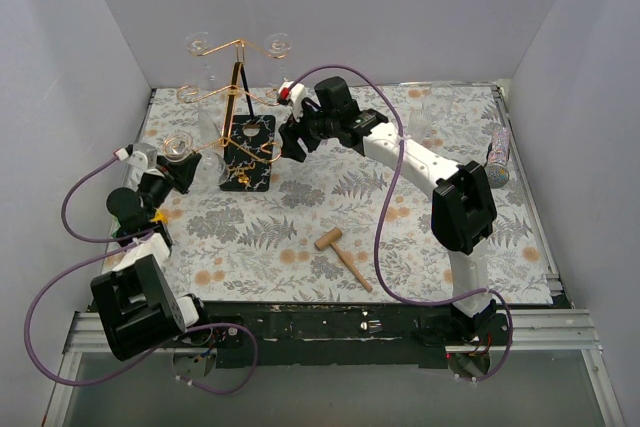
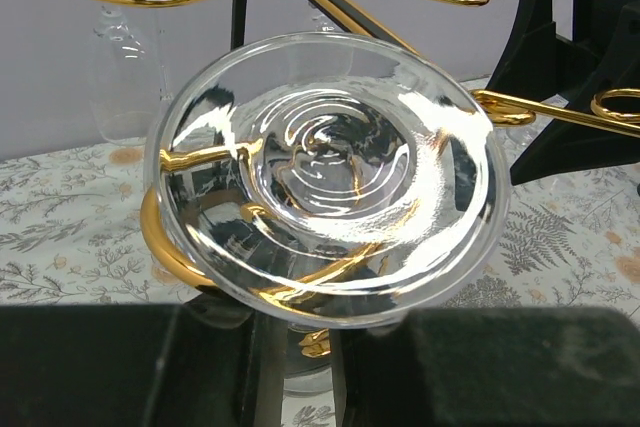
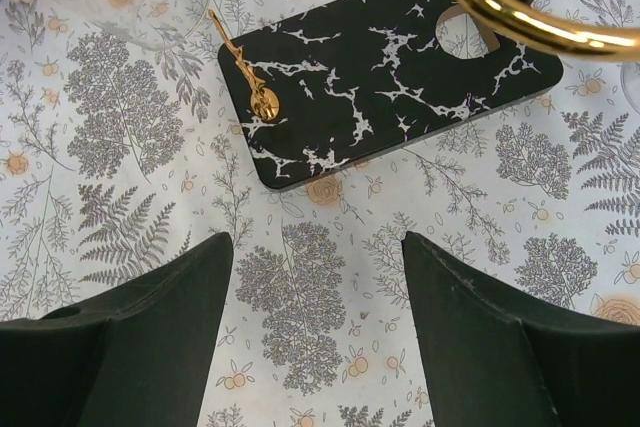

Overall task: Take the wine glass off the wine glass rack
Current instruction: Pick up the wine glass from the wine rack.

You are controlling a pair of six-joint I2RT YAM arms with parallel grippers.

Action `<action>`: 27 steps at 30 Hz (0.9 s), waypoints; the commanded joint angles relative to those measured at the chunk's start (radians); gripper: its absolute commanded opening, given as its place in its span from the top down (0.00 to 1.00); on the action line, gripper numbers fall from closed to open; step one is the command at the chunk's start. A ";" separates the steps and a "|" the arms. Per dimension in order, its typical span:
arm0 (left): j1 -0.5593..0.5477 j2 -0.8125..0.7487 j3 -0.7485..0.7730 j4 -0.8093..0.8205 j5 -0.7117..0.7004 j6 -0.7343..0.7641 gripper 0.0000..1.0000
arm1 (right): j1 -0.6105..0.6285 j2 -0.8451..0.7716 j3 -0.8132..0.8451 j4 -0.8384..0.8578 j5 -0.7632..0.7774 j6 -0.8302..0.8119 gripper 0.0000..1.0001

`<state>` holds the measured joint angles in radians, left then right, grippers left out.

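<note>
The wine glass rack point(image 1: 240, 82) is a gold wire stand on a black base point(image 1: 248, 152) at the back left. A wine glass point(image 1: 177, 146) hangs upside down from its lower left arm. In the left wrist view its round foot point(image 2: 330, 177) rests on the gold curl point(image 2: 160, 242). My left gripper point(image 1: 178, 171) sits just under that foot, and its fingers point(image 2: 300, 322) are closed on the stem. My right gripper point(image 1: 291, 141) is open and empty, hovering over the cloth by the base point(image 3: 400, 67), with bare cloth between its fingers point(image 3: 318, 247).
Two more glasses point(image 1: 197, 47) point(image 1: 280, 44) hang from the rack's upper arms. A wooden mallet point(image 1: 342, 255) lies on the floral cloth at the front centre. A shiny can point(image 1: 499, 157) lies by the right wall. A gold arm point(image 3: 520, 17) passes above the right gripper.
</note>
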<state>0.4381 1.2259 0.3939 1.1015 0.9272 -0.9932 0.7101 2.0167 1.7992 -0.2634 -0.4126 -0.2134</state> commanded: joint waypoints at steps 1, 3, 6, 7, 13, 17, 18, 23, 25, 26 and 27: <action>0.001 -0.051 0.046 0.012 0.007 -0.018 1.00 | 0.006 -0.013 0.039 0.024 0.017 -0.007 0.23; 0.001 -0.077 0.042 -0.018 -0.005 -0.004 1.00 | 0.006 -0.022 0.029 0.029 0.023 -0.006 0.23; 0.001 -0.095 0.052 -0.100 -0.051 0.021 1.00 | 0.008 -0.036 0.009 0.039 0.024 -0.001 0.23; 0.001 -0.094 0.057 -0.106 -0.059 0.027 1.00 | 0.006 -0.041 0.003 0.041 0.024 0.000 0.23; -0.002 -0.068 0.103 -0.118 -0.056 0.051 1.00 | 0.006 -0.058 -0.027 0.059 0.026 0.009 0.23; -0.002 -0.068 0.129 -0.135 0.010 0.054 1.00 | 0.006 -0.058 -0.034 0.072 0.026 0.020 0.22; -0.004 -0.069 0.134 -0.143 0.033 0.054 1.00 | 0.006 -0.058 -0.031 0.073 0.024 0.025 0.23; -0.007 -0.098 0.138 -0.253 0.071 0.142 1.00 | 0.006 -0.050 -0.020 0.076 0.024 0.026 0.22; -0.001 -0.111 0.135 -0.299 0.056 0.183 1.00 | 0.006 -0.050 -0.020 0.076 0.026 0.026 0.22; 0.004 -0.111 0.128 -0.299 0.045 0.189 1.00 | 0.006 -0.050 -0.020 0.075 0.026 0.026 0.22; 0.008 -0.112 0.122 -0.292 0.033 0.192 1.00 | 0.006 -0.050 -0.024 0.075 0.026 0.023 0.22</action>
<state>0.4381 1.1656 0.4808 0.8238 0.9821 -0.8749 0.7139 2.0148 1.7687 -0.2295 -0.3908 -0.1951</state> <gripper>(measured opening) 0.160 0.775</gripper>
